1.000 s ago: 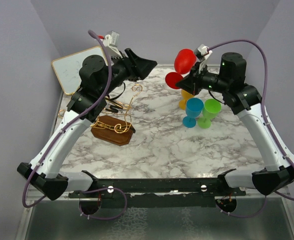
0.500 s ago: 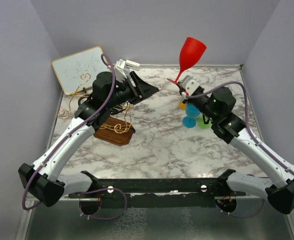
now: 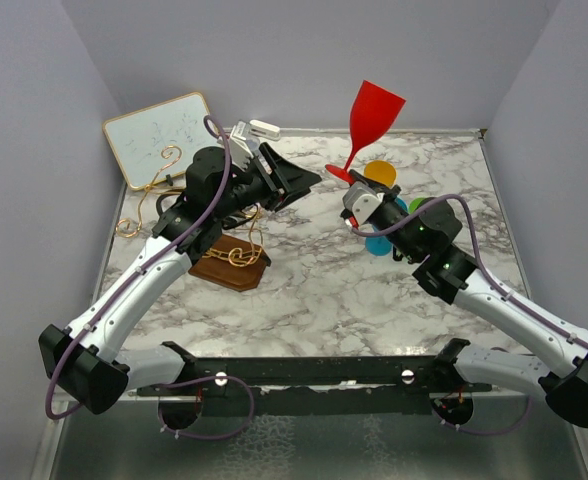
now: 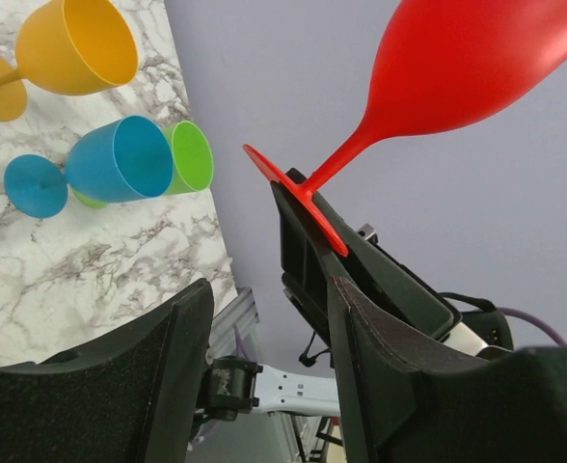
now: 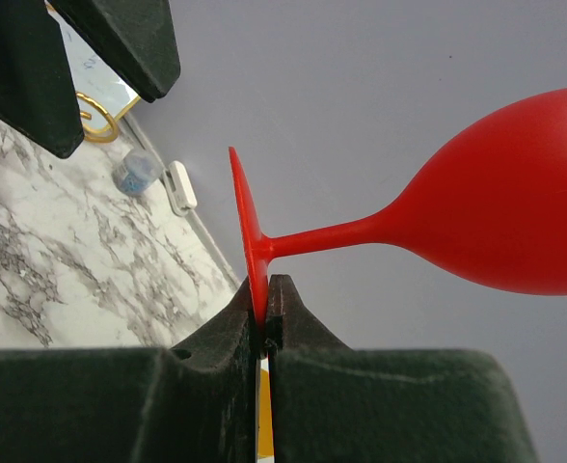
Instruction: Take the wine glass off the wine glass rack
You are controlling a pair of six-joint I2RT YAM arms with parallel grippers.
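Note:
My right gripper (image 3: 352,188) is shut on the foot of a red wine glass (image 3: 374,112) and holds it upright, high above the table's middle back. The foot is pinched between the pads (image 5: 264,313), with the stem and bowl (image 5: 515,217) pointing right. The glass also shows in the left wrist view (image 4: 457,58). The gold wire rack (image 3: 236,252) on its dark brown base (image 3: 224,270) stands at the left, apart from the glass. My left gripper (image 3: 304,180) is open and empty, above the rack, facing the red glass; its fingers (image 4: 390,367) are spread.
An orange glass (image 3: 380,173), a blue glass (image 3: 378,243) and a green glass (image 3: 417,205) stand at the right under my right arm; they also show in the left wrist view (image 4: 120,159). A white whiteboard (image 3: 159,135) leans at the back left.
My right arm has turned the red glass from tilted to upright. My left gripper has lowered.

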